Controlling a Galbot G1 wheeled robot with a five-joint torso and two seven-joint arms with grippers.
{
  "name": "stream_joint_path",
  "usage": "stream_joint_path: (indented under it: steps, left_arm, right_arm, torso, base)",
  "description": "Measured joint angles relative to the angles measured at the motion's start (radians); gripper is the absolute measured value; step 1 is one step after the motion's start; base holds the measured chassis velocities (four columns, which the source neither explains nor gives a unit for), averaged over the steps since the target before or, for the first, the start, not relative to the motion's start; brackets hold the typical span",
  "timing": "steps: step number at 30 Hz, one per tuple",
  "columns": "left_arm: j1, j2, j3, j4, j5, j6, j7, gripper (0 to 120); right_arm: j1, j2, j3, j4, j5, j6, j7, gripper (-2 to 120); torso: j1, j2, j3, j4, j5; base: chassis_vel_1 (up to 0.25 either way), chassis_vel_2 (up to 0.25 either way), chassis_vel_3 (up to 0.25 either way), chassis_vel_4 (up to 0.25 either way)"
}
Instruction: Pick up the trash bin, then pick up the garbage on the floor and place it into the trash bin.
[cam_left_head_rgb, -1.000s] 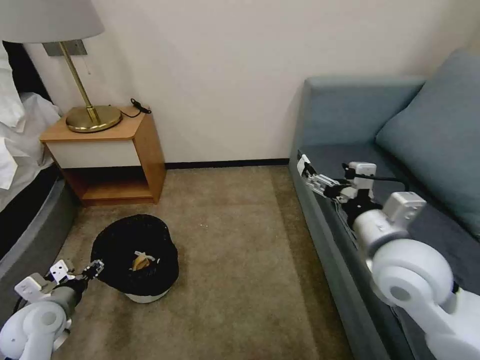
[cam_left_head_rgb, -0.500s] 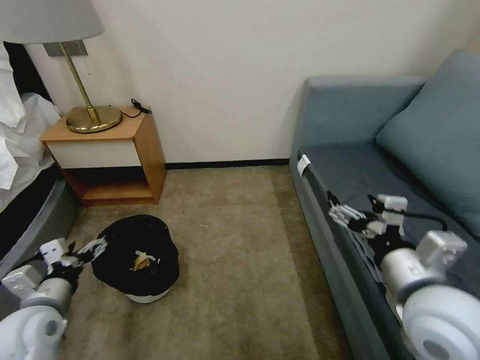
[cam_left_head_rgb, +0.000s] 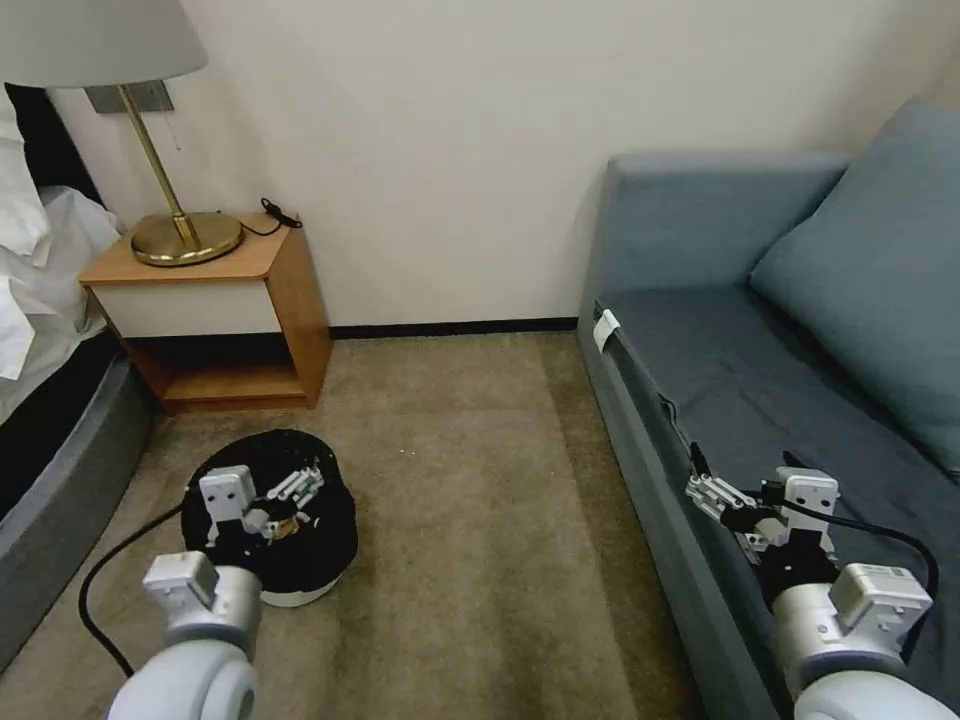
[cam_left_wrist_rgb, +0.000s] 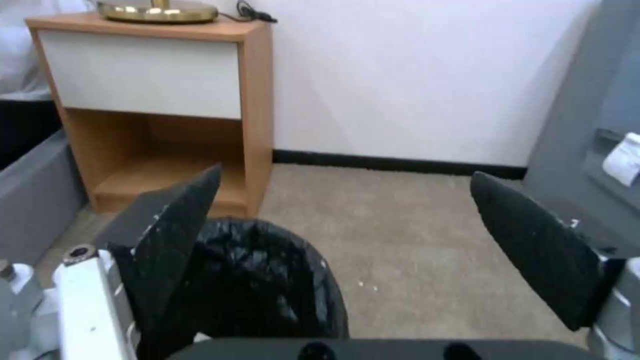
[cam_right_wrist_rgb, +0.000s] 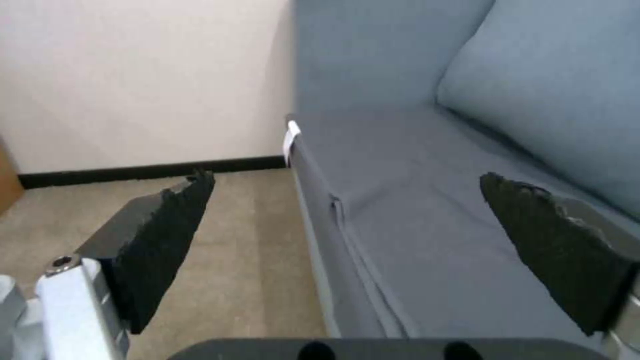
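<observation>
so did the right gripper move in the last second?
Yes. The right gripper has pulled back toward the robot along the sofa, away from the white tag.

Trash bin (cam_left_head_rgb: 300, 575) on floor before nightstand (cam_left_head_rgb: 215, 310), sofa (cam_left_head_rgb: 720, 330) at right

**Room around the work area**

On my head feed I see a wooden nightstand (cam_left_head_rgb: 215, 300) against the pale wall (cam_left_head_rgb: 430, 150), with an open shelf under its white drawer front. A brass lamp (cam_left_head_rgb: 180, 225) stands on top, its shade (cam_left_head_rgb: 95, 40) reaching the upper corner, a black cord (cam_left_head_rgb: 280, 213) beside the base. White bedding (cam_left_head_rgb: 35, 260) lies further left. Tan carpet (cam_left_head_rgb: 480, 500) covers the floor. A grey-blue sofa (cam_left_head_rgb: 720, 360) with one cushion (cam_left_head_rgb: 880, 260) stands right.
</observation>
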Motion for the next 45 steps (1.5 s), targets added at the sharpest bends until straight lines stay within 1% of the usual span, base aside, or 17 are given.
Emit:
stream_joint_path:
  steps: [1,3,5,7,8,10,12,14,16,17,18,19,21,28,31,38,45]
  left_arm:
    - [0.016,-0.003,0.000,-0.011,-0.001,0.000,0.006,100]
    - [0.023,-0.004,0.002,-0.015,0.000,0.000,0.007,100]
    - [0.054,-0.008,0.024,-0.025,0.014,-0.006,0.021,100]
    - [0.066,-0.014,0.045,-0.014,0.052,-0.034,0.047,100]
    - [0.066,-0.014,0.045,-0.014,0.052,-0.034,0.047,100]
    - [0.072,-0.023,0.068,0.001,0.091,-0.060,0.057,100]
    - [0.072,-0.026,0.073,0.005,0.095,-0.068,0.057,100]
    - [0.067,-0.032,0.067,0.028,0.126,-0.117,0.081,100]
    - [0.060,-0.035,0.060,0.043,0.131,-0.152,0.089,100]
    - [0.060,-0.035,0.060,0.043,0.131,-0.152,0.089,100]
    - [0.057,-0.036,0.059,0.048,0.128,-0.161,0.091,100]
    - [0.048,-0.040,0.058,0.060,0.107,-0.189,0.088,100]
    - [0.034,-0.048,0.061,0.067,0.077,-0.207,0.063,100]
    - [0.027,-0.056,0.073,0.068,0.061,-0.206,0.030,100]
    - [0.026,-0.057,0.076,0.063,0.053,-0.193,0.017,100]
    - [0.023,-0.057,0.075,0.062,0.049,-0.168,0.004,100]
    - [0.022,-0.057,0.075,0.061,0.051,-0.164,0.002,100]
  right_arm:
    - [0.001,0.001,0.000,0.000,-0.016,0.005,-0.008,100]
    - [0.002,0.002,0.000,0.000,-0.022,0.007,-0.011,100]
    - [0.002,0.005,0.000,-0.001,-0.042,0.013,-0.021,100]
    - [0.005,0.006,-0.003,-0.001,-0.049,0.020,-0.027,100]
    - [0.005,0.006,-0.003,-0.001,-0.049,0.020,-0.027,100]
    - [0.005,0.003,-0.004,-0.001,-0.058,0.030,-0.035,100]
    - [0.005,0.002,-0.004,-0.001,-0.060,0.033,-0.037,100]
    - [0.006,0.001,-0.004,-0.001,-0.060,0.040,-0.042,100]
    - [0.005,0.001,-0.005,-0.001,-0.060,0.044,-0.045,100]
    - [0.005,0.001,-0.005,-0.001,-0.060,0.044,-0.045,100]
    - [0.005,0.002,-0.006,-0.001,-0.059,0.044,-0.046,100]
    - [0.005,0.002,-0.009,-0.001,-0.059,0.048,-0.049,100]
    - [0.005,0.004,-0.015,-0.002,-0.060,0.051,-0.053,100]
    - [0.010,0.003,-0.021,-0.002,-0.063,0.056,-0.059,100]
    - [0.015,0.001,-0.021,-0.002,-0.063,0.057,-0.062,100]
    - [0.019,0.000,-0.019,-0.002,-0.082,0.068,-0.072,100]
    - [0.019,0.000,-0.018,-0.002,-0.084,0.069,-0.072,100]
  torso:
    - [0.000,0.000,0.000,0.0000,0.0000]
    - [0.000,0.000,0.000,0.0001,0.0001]
    - [0.000,0.000,0.000,0.0000,0.0000]
    - [0.000,0.000,0.000,0.0000,0.0001]
    - [0.000,0.000,0.000,0.0000,0.0001]
    - [0.000,0.000,0.000,0.0000,0.0000]
    - [0.000,0.000,0.000,-0.0001,0.0000]
    - [0.000,0.000,0.000,-0.0001,0.0000]
    - [0.000,0.000,0.000,0.0000,0.0000]
    - [0.000,0.000,0.000,0.0000,0.0000]
    - [0.000,0.000,0.000,0.0000,0.0000]
    - [0.000,0.000,0.000,-0.0001,0.0000]
    - [0.000,0.000,0.000,-0.0001,0.0000]
    - [0.000,0.000,0.000,-0.0001,0.0000]
    - [0.000,0.000,0.000,-0.0001,0.0000]
    - [0.000,0.000,0.000,-0.0001,0.0000]
    - [0.000,0.000,0.000,-0.0001,0.0000]
  base:
    - [0.000,0.000,0.000,0.000]
    - [0.000,0.000,0.000,0.000]
    - [0.000,0.000,0.000,0.000]
    - [0.000,0.000,0.000,0.000]
    - [0.000,0.000,0.000,0.000]
    - [0.000,0.000,0.000,0.000]
    - [0.000,0.000,0.000,0.000]
    - [0.000,0.000,0.000,0.000]
    - [0.000,0.000,0.000,0.000]
    - [0.000,0.000,0.000,0.000]
    - [0.000,0.000,0.000,0.000]
    - [0.000,0.000,0.000,0.000]
    - [0.000,0.000,0.000,0.000]
    - [0.000,0.000,0.000,0.000]
    - [0.000,0.000,0.000,0.000]
    - [0.000,0.000,0.000,0.000]
    - [0.000,0.000,0.000,0.000]
